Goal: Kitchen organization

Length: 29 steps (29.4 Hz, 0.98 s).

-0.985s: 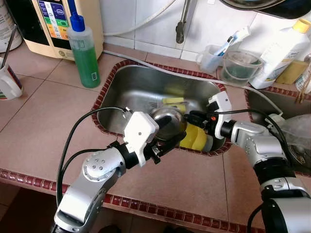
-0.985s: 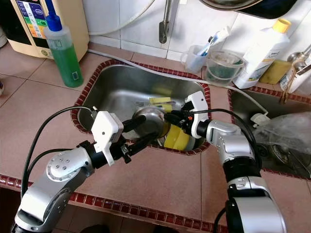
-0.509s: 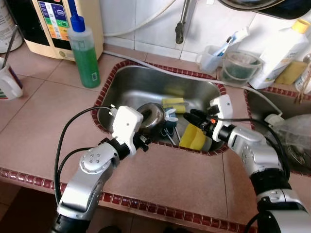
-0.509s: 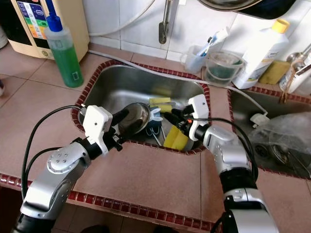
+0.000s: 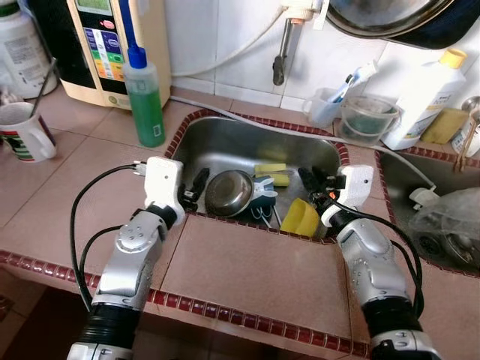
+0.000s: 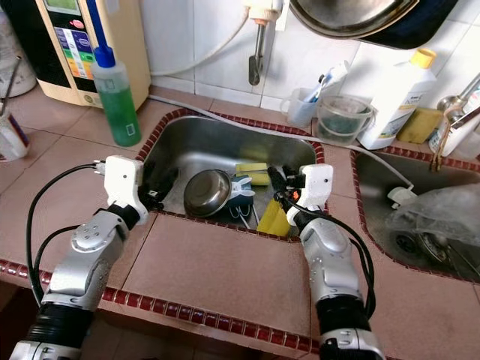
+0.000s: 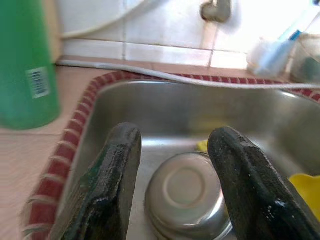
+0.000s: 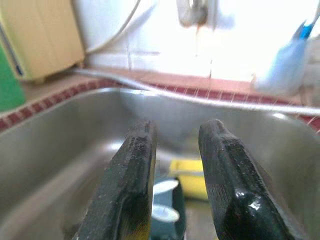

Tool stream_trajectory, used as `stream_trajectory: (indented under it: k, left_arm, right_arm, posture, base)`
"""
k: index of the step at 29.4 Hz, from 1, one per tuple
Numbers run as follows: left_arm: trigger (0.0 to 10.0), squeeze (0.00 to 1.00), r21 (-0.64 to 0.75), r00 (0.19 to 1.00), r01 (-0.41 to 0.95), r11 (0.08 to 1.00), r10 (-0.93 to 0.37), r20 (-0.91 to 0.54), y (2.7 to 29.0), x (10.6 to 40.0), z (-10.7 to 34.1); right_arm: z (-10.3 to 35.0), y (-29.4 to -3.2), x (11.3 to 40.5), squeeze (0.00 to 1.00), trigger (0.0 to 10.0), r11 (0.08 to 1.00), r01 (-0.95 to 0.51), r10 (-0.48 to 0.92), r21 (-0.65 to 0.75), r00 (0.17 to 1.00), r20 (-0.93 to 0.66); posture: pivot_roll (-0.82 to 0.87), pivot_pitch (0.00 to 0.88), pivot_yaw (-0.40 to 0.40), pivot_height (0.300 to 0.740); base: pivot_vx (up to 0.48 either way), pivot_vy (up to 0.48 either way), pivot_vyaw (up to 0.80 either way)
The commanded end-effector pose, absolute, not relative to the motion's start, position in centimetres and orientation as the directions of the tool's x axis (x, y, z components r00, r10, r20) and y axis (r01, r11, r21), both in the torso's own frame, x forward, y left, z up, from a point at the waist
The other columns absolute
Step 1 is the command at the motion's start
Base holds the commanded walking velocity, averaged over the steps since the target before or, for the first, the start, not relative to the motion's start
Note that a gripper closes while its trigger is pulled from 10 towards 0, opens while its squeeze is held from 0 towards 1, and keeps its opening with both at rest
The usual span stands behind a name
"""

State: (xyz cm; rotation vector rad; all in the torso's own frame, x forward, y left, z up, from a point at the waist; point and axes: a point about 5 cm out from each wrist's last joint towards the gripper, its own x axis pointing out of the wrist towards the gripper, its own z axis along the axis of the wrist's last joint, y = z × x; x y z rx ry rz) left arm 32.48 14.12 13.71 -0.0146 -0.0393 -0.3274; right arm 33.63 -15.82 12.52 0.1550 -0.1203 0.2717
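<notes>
A steel bowl (image 5: 229, 193) lies bottom-up and tilted in the steel sink (image 5: 225, 139); the left wrist view shows the bowl (image 7: 186, 199) just beyond the fingertips. My left gripper (image 5: 193, 187) hangs over the sink's left front edge, open and empty, a little apart from the bowl. My right gripper (image 5: 311, 180) reaches in from the sink's right front corner, open with a narrow gap and holding nothing. A yellow cloth-like item (image 5: 300, 217) lies below it. A yellow sponge (image 5: 271, 172) and a teal item (image 5: 262, 196) sit beside the bowl.
A green soap bottle (image 5: 146, 97) and a beige appliance (image 5: 112, 45) stand left of the sink, with a mug (image 5: 26, 131) further left. The tap (image 5: 281, 52), a toothbrush cup (image 5: 326, 105), a clear tub (image 5: 367, 120) and a white bottle (image 5: 424, 97) line the back. A second basin with a plastic bag (image 5: 450, 225) lies right.
My left gripper carried the bowl from the sink's front edge down into the sink and let go of it. My left arm drew back. The camera has risen.
</notes>
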Motion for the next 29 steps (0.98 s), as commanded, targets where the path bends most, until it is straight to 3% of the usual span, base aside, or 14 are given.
stream_trajectory:
  k: [1,7,23,28,29]
  left_arm:
    - [10.0,0.00,-0.085,0.949,0.315,0.945,-0.312,0.044,14.4,33.0,13.3]
    - [10.0,0.00,-0.082,0.963,0.270,0.959,-0.270,0.018,15.0,33.1,12.5]
    - [10.0,0.00,-0.056,0.932,0.315,0.947,-0.298,0.209,13.0,30.3,13.2]
    - [10.0,0.00,-0.065,0.930,0.295,0.953,-0.270,0.249,13.3,29.7,13.6]
    - [10.0,0.00,-0.068,0.930,0.288,0.955,-0.262,0.259,13.4,29.6,13.9]
  right_arm:
    - [12.5,-16.5,33.2,0.00,10.0,0.984,-0.164,0.150,0.070,0.974,0.169]
    - [12.6,-16.3,32.8,0.00,10.0,0.994,-0.099,0.089,0.036,0.974,0.207]
    - [12.2,-16.0,29.9,0.00,10.0,1.000,-0.003,0.009,-0.020,0.964,0.266]
    - [12.3,-16.3,29.2,0.00,10.0,0.996,0.074,-0.082,0.040,0.961,0.265]
    - [12.2,-16.9,29.0,0.00,10.0,0.987,0.147,-0.160,0.071,0.956,0.245]
  posture:
    - [0.09,0.000,-0.040,0.740]
    - [0.07,0.000,-0.032,0.740]
    - [0.08,0.000,-0.059,0.740]
    - [0.08,0.000,-0.058,0.740]
    - [0.08,0.000,-0.056,0.740]
  base:
    - [0.000,0.000,0.00]
    - [0.000,0.000,0.00]
    - [0.000,0.000,0.00]
    - [0.000,0.000,0.00]
    - [0.000,0.000,0.00]
